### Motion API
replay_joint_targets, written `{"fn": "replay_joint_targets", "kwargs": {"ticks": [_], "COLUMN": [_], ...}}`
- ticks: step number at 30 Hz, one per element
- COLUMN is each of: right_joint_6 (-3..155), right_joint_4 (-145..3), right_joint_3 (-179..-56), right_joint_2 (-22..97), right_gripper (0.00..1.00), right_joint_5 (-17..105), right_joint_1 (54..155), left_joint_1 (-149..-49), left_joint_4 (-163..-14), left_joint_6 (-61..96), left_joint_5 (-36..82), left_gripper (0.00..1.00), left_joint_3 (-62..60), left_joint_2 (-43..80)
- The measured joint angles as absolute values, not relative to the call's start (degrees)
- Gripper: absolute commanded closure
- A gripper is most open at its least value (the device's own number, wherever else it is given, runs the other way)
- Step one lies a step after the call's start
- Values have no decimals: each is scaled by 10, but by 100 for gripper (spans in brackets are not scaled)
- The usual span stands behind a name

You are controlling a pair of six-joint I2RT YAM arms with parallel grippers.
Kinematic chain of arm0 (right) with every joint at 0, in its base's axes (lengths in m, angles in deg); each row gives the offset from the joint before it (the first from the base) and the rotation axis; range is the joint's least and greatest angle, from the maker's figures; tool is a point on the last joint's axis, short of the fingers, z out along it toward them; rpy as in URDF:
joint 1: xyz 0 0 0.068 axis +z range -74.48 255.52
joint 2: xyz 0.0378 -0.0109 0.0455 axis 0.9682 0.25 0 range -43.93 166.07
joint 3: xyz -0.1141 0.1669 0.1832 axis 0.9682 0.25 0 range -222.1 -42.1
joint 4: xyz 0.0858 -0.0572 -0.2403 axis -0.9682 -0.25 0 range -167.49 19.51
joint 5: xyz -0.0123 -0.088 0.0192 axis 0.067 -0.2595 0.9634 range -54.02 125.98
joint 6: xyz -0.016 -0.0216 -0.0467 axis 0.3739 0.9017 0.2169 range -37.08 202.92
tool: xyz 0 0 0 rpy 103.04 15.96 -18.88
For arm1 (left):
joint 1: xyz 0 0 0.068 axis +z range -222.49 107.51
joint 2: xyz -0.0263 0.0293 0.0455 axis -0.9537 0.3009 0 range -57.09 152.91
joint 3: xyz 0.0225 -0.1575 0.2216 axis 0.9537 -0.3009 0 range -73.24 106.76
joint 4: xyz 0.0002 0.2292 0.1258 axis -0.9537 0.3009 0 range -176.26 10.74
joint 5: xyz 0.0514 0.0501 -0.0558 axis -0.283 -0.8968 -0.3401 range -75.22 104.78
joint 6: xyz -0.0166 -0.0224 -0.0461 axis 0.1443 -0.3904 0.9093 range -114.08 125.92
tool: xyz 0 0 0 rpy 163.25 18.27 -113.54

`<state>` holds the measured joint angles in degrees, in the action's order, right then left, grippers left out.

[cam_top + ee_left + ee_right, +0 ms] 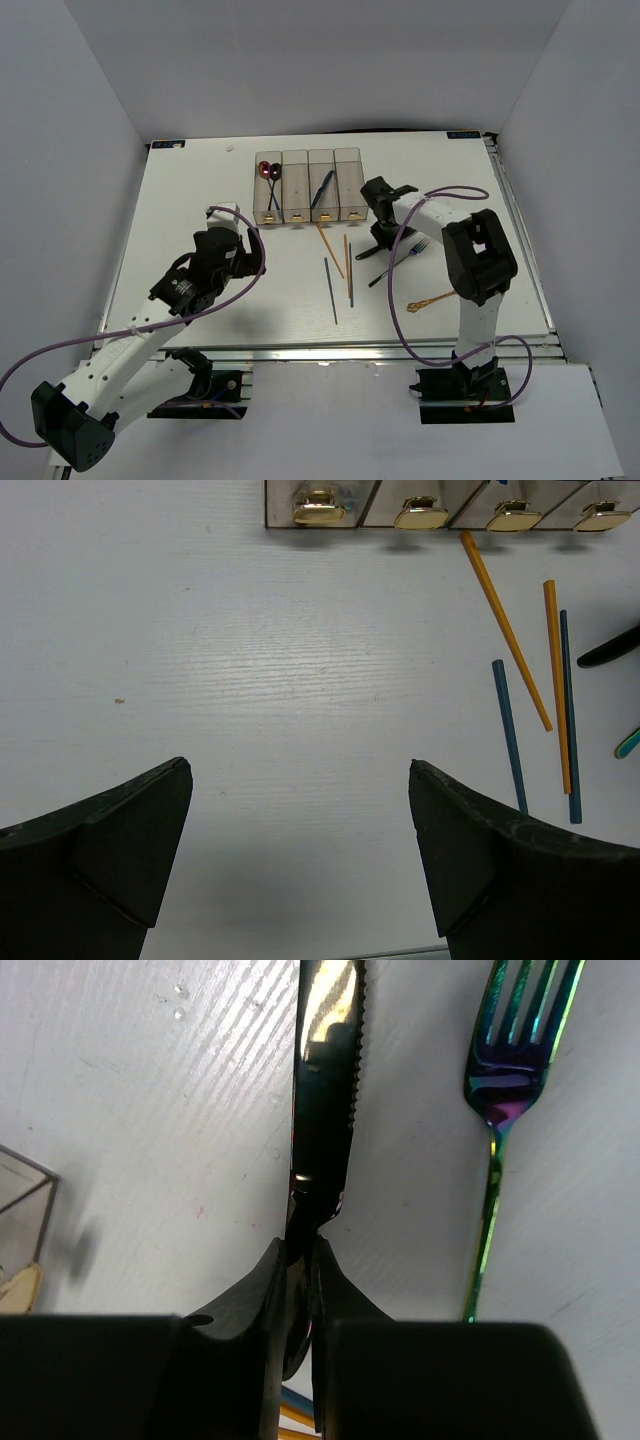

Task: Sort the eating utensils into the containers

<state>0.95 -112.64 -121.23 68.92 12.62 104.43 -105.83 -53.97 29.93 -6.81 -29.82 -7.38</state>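
Pinching the black knife (325, 1090) near its handle, my right jaws are clamped on it over the worktop (150, 1110), beside the iridescent fork (497, 1160). My left jaws gape wide near the containers (296, 175).

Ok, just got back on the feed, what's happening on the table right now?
The right gripper is shut on the black knife, low over the table beside the iridescent fork. The left gripper is open and empty, hovering in front of the containers. Two spoons sit in the leftmost bin and a blue knife in the third. Four chopsticks and a gold utensil lie loose.
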Motion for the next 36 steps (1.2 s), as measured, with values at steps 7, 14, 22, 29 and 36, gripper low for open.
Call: {"fn": "replay_joint_targets", "kwargs": {"ticks": [7,14,22,29,36], "right_joint_6": [82,238,409,477,526], "right_joint_4": [-1132,-1079,-1012,-988,-938], "right_joint_3": [-1209,-1232,-1420,-1571,-1556], "right_joint_2": [629,602,689,785,827], "right_gripper": [100,100,100,100,100], "right_joint_5": [107,124,208,228,232], "right_joint_1": [1049,1064,1076,1082,1082], "left_joint_1": [-1058,-1058,-1058,-1058,-1058], "left_joint_4": [-540,-540,-540,-539,-539], "left_joint_6": [299,300,300,300,300], "left_joint_5": [-68,-69,-69,-70,-72], "left_gripper": [2,2,2,2,2], "left_joint_3": [-298,-298,-298,-298,-298], "left_joint_2": [-74,-74,-74,-73,-73]}}
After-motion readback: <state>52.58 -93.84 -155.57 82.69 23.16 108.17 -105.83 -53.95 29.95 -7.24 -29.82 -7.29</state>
